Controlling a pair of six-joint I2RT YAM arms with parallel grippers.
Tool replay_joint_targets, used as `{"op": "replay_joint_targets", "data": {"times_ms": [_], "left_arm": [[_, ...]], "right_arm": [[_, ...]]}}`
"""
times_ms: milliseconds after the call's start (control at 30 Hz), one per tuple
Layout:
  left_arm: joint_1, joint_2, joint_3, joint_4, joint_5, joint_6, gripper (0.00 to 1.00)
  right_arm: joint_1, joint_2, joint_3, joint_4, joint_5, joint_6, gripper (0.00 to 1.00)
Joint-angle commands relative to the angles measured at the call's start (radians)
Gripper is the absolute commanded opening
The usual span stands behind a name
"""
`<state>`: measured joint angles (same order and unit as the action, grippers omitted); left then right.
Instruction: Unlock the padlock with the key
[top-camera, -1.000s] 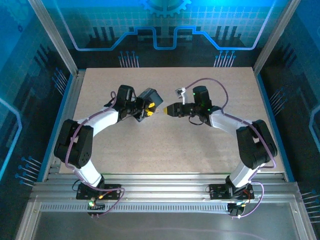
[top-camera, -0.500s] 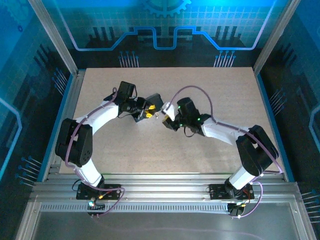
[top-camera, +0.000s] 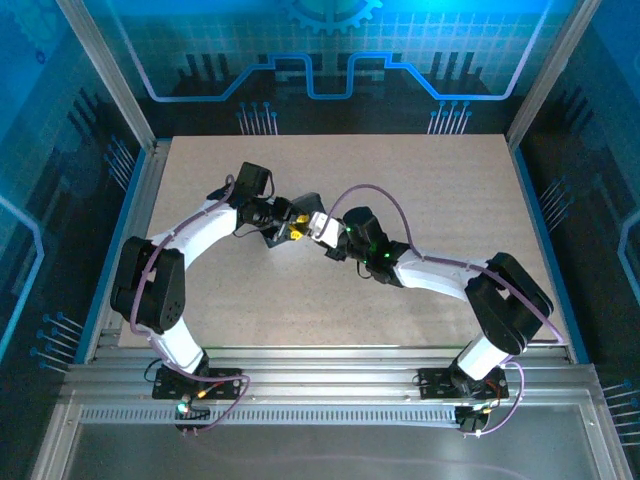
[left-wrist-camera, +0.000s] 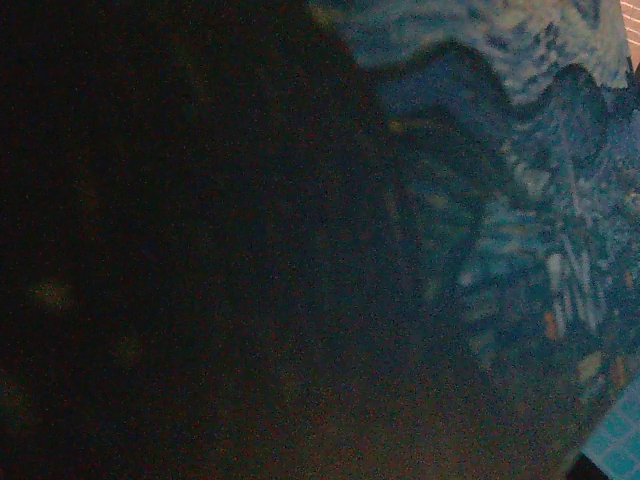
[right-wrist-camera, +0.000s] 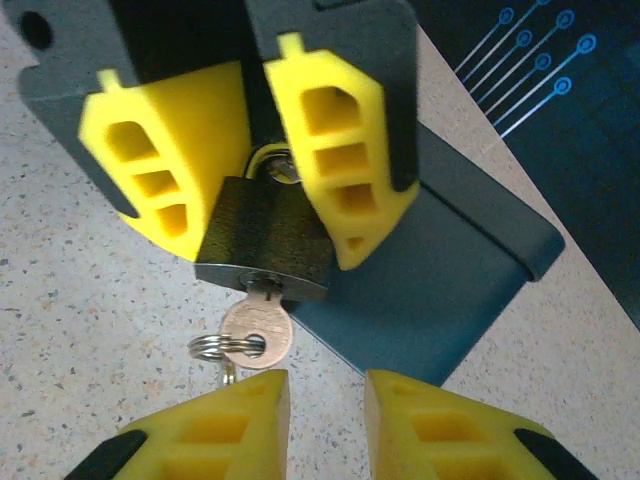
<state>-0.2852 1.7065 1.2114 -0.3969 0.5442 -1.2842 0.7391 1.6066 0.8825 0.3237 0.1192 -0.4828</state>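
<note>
Right arm (top-camera: 440, 268) swung left toward left arm (top-camera: 195, 235). Left claw (right-wrist-camera: 265, 215) pinches small dark metal padlock (right-wrist-camera: 262, 240); coppery flat key (right-wrist-camera: 255, 335) sits in it at 6 o'clock. Right claw (right-wrist-camera: 327, 405) slightly spread, empty, below key.

Speckled beige counter (top-camera: 440, 190). A dark box (top-camera: 306, 203) sits tilted at mid-counter, left of centre. Right wrist view: the box's slate-grey flat side (right-wrist-camera: 430, 280), with a raised lip along the right edge and the counter below it. Left wrist view: the box's blue swirl print (left-wrist-camera: 510, 220) is very close and blurred, its left part in deep shadow. Silver metal rails (top-camera: 330, 365) run along the near edge. Blue-lit wall panels (top-camera: 330, 45) carry circuit lines, with a gear motif at back.
</note>
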Motion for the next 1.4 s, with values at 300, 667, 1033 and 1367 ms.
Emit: {"op": "replay_joint_targets", "data": {"times_ms": [300,667,1033,1367], "left_arm": [[-0.002,-0.010,0.018,0.043,0.039,-0.009,0.00],[-0.005,-0.011,0.014,0.040,0.033,-0.008,0.00],[-0.005,-0.015,0.010,0.042,0.029,-0.008,0.00],[-0.008,-0.018,0.003,0.048,0.029,-0.010,0.00]], "right_arm": [[0.036,0.032,0.046,0.050,-0.007,-0.037,0.23],[0.033,0.041,0.062,0.056,0.089,-0.017,0.31],[0.037,0.030,0.051,0.105,0.119,-0.033,0.41],[0.084,0.056,0.064,0.174,0.139,-0.063,0.42]]}}
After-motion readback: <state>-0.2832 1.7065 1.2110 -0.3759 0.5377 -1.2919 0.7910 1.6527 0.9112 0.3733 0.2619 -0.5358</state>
